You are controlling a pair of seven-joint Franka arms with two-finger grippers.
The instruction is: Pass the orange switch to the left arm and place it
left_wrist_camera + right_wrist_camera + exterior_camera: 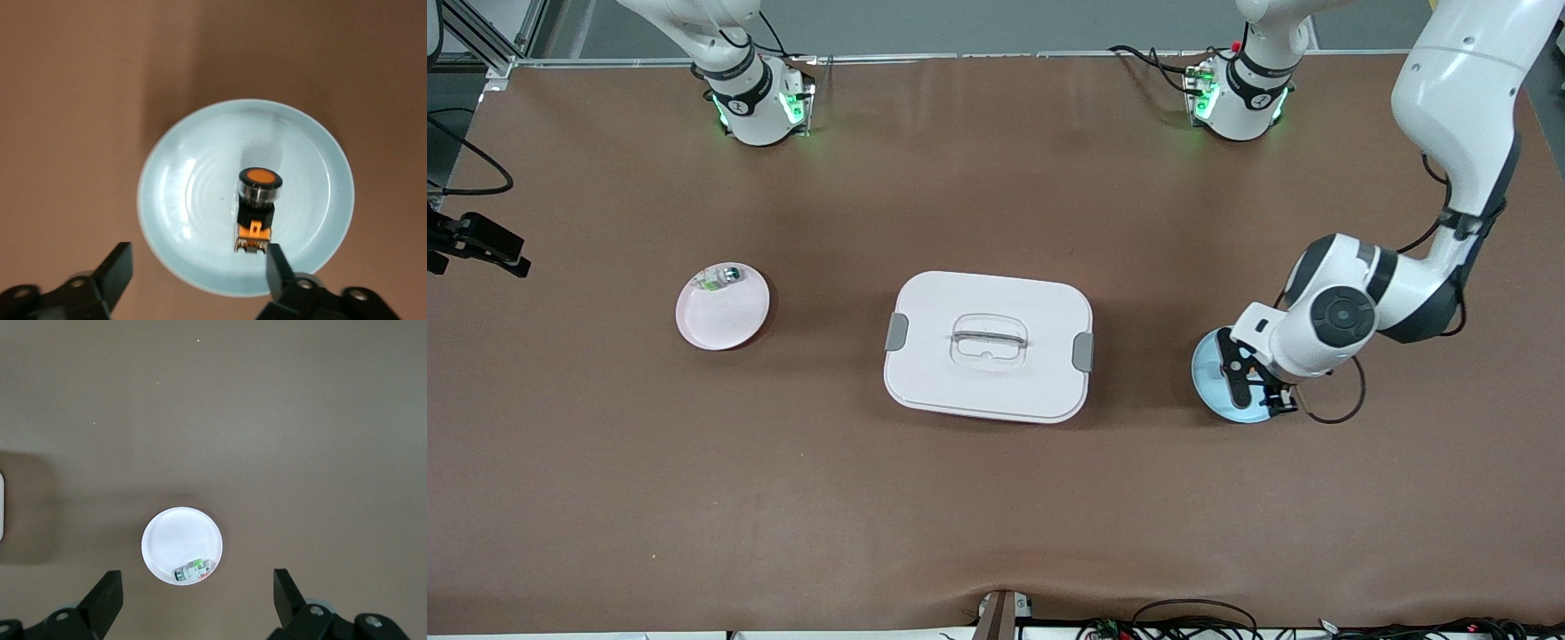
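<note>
The orange switch (257, 208) lies in a light blue plate (200, 200), orange face up and tan-orange end toward one finger. My left gripper (198, 257) is open just above this plate, its fingers wide apart, one fingertip (275, 261) close beside the switch's rear end. In the front view the left gripper (1256, 382) hangs low over the blue plate (1214, 369) at the left arm's end of the table and hides the switch. My right gripper (197, 579) is open and empty, high over the pink plate (175, 540). The white box (960, 298) stands mid-table between the two plates.
The pink plate (725, 316) toward the right arm's end holds a small greenish-clear and silver part (720, 277), which also shows in the right wrist view (193, 572). The box's edge (1, 503) shows in that view. Cables lie along the table edge nearest the front camera.
</note>
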